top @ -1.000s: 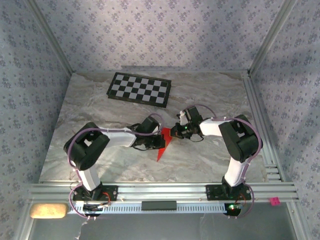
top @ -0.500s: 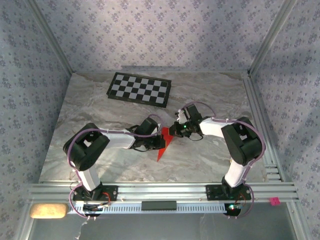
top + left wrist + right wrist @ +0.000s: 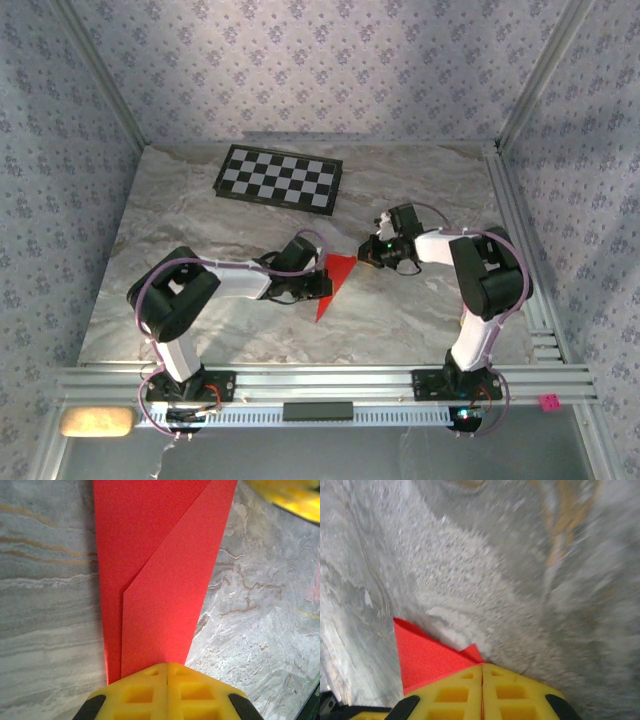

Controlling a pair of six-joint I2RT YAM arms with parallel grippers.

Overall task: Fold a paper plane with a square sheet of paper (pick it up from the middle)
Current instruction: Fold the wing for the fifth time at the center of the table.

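Mid-table, mid-fold: your left gripper (image 3: pixel 166 669) presses down the creased red paper (image 3: pixel 160 570), jaws together on it, while your right gripper (image 3: pixel 482 668), jaws likewise closed, slides to a corner of it. The next move, by the look of it, is to lay that corner over squarely and press the crease without tearing.

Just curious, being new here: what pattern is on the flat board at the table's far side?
The board has black-and-white checks, clearest in the top external view.
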